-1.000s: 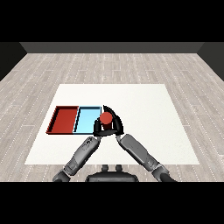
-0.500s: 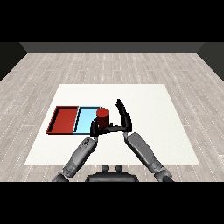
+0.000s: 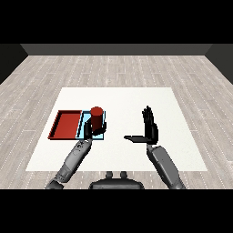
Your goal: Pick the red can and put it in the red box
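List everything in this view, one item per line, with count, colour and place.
red can: one, red, upright over the light blue tray, held by the left hand.
red tray: one, red, on the table's left part, left of the light blue tray.
light blue tray: one, light blue, right beside the red tray, partly hidden by the can and the left hand.
table: one, white, middle of the view on a wood-plank floor.
left hand: one, black on a grey forearm, curled round the can at the light blue tray.
right hand: one, black on a grey forearm, fingers straight, thumb out to the left, over bare table right of the trays.
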Action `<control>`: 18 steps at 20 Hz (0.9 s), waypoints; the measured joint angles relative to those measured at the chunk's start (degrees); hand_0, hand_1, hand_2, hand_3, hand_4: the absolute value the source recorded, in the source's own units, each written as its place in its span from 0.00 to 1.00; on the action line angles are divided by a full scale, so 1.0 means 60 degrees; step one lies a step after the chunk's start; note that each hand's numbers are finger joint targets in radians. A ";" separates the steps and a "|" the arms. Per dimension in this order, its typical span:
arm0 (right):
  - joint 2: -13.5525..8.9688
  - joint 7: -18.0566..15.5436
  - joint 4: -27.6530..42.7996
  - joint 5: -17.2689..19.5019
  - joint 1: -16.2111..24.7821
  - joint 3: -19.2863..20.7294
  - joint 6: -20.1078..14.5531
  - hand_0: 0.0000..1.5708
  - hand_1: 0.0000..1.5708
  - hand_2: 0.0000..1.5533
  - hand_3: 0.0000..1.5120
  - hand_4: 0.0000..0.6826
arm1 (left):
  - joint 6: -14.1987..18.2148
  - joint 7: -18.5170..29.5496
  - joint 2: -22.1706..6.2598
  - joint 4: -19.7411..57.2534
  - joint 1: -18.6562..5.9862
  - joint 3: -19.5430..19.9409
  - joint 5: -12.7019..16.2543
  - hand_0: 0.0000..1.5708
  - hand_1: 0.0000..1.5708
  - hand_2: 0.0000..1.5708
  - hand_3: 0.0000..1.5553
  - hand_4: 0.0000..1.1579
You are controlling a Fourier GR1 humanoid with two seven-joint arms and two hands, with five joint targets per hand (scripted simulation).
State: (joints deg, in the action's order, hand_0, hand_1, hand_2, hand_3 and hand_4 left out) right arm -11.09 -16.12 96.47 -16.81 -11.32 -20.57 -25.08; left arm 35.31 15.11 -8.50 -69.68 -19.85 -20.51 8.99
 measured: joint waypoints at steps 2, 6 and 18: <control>-0.0260 -0.0186 0.0066 -0.0132 0.0550 0.0325 0.0136 0.00 0.00 0.00 0.00 0.00 | -0.0050 -0.0087 -0.0508 -0.0093 0.0072 0.0242 -0.0103 1.00 1.00 1.00 0.95 0.96; -0.0677 -0.0567 0.0107 -0.0310 0.1495 0.0827 0.0453 0.00 0.00 0.00 0.00 0.00 | -0.0322 -0.0368 -0.1598 0.0173 0.0050 0.0908 -0.0186 1.00 1.00 0.99 0.94 0.95; -0.1091 -0.0323 -0.0699 -0.0105 0.1645 0.1766 0.0574 0.00 0.00 0.00 0.00 0.00 | -0.1383 -0.0157 -0.2819 0.4962 -0.1680 0.2609 -0.0396 1.00 1.00 0.99 0.95 0.92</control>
State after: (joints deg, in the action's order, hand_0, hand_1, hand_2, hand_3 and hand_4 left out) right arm -17.64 -18.05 92.27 -17.44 -1.45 -9.97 -21.63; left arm 27.02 14.16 -25.42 -39.91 -29.93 -4.86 6.62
